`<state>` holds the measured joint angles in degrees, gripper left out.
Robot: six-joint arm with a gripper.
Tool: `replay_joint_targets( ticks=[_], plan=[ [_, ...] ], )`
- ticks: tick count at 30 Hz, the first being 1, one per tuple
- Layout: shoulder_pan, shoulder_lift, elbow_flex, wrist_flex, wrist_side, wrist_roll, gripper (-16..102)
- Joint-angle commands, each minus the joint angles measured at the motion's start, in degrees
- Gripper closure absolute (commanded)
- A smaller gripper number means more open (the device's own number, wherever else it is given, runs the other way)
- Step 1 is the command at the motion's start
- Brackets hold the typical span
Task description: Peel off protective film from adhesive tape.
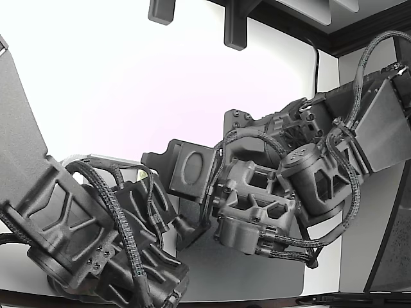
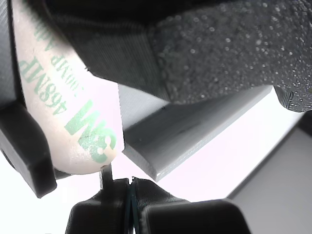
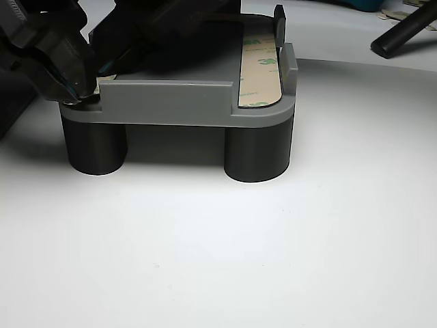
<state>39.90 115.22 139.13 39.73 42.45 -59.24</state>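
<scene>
Pincer point(image 2: 130, 187) beside film point(image 2: 73, 112); fixture point(image 3: 177, 102) beneath film.

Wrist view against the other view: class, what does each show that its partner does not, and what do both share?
Only the wrist view shows the green 3M print on the tape liner close up, with the dark fingers meeting just beyond its rounded end.

Only the other view shows the whole grey fixture standing on dark round legs on the white table, plus a second liner strip at its far side.

Both show liner-covered tape lying on the grey fixture, with the gripper at one end.
</scene>
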Motion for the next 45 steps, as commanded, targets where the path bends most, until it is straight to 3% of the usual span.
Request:
replay_joint_targets(
  ticks=[1, 45],
  plan=[
    [-0.97, 1.23, -1.05, -0.97, 0.62, 0.18, 96],
    [-0.88, 1.41, -2.11, 2.11, -1.14, 1.32, 96]
  ],
)
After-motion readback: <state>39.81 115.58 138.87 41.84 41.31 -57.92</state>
